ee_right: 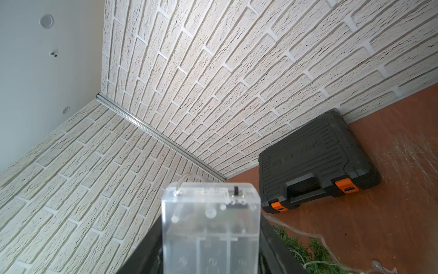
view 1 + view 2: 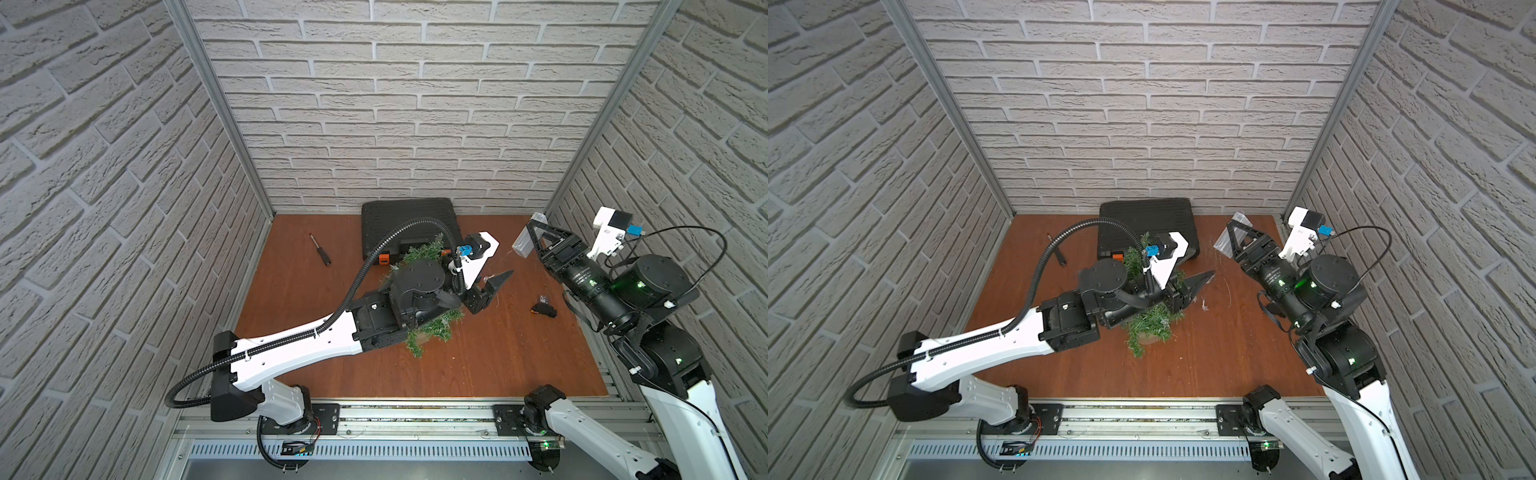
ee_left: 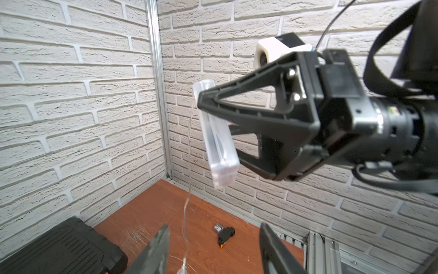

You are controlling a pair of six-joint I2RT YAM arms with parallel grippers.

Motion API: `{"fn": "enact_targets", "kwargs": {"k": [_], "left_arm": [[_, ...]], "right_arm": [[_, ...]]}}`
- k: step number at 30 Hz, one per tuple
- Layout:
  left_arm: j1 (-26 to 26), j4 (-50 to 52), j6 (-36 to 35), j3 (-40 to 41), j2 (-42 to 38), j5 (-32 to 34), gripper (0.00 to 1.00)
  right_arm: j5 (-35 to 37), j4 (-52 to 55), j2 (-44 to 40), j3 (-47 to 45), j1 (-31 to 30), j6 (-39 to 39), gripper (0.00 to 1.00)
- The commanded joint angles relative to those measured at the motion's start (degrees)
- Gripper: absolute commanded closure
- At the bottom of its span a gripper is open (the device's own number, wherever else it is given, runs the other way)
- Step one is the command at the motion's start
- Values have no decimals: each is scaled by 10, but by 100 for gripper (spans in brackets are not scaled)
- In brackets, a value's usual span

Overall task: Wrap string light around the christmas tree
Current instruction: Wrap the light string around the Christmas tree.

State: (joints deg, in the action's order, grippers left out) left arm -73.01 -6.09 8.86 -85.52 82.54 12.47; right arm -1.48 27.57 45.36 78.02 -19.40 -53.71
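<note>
While the right tool [image 2: 1233,241] pinches the box [image 3: 218,142] raised near the worktop's [image 2: 332,332] far right corner, evidently to tension the wire [image 3: 189,166], the left tool [image 3: 214,226] stands spread about that wire beside the mid-worktop tree [image 2: 1148,324].

The tree [image 2: 417,343] stood near the middle of the surface [image 2: 478,365], largely under the left arm [image 2: 291,349]. Behind it, a case [image 2: 407,220] lay against the back wall, with a screwdriver [image 2: 320,249] on the surface to the case's left. The left jaws reached out just right of the tree. In the left wrist view, the string light [image 3: 189,166] hung down between them. Its battery box [image 2: 524,241] sat between the right jaws, raised near the back right corner. A small part [image 2: 543,308] lay on the surface, right of the tree and in front of the box.
</note>
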Motion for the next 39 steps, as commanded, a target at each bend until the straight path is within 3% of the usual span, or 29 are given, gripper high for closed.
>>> {"fn": "enact_targets", "kwargs": {"k": [1, 13, 19, 23, 29, 32, 34, 37, 39], "left_arm": [[-2, -62, 0, -31, 18, 8, 46], [-2, -41, -13, -82, 67, 16, 55], [-2, -41, -22, -94, 82, 28, 64], [-3, -43, -24, -94, 82, 27, 79], [-2, -45, -20, -93, 79, 30, 81], [-2, -45, -20, -93, 79, 29, 83], [-3, -41, -20, -94, 79, 29, 84], [1, -33, -19, -96, 76, 33, 89], [12, -18, -10, -98, 75, 27, 93]], "right_arm": [[-12, -35, -4, -12, -3, -13, 64], [-26, -45, 3, -25, -3, -24, 63], [-25, -43, 2, -29, -3, -23, 63], [-18, -38, 2, -31, -3, -21, 63], [-10, -41, 3, -40, -3, -21, 60], [-10, -40, 8, -40, -3, -20, 54], [-9, -38, 10, -39, -3, -18, 46], [4, -30, 8, -39, -3, -1, 25], [30, -14, 0, -40, -3, 12, 7]]}}
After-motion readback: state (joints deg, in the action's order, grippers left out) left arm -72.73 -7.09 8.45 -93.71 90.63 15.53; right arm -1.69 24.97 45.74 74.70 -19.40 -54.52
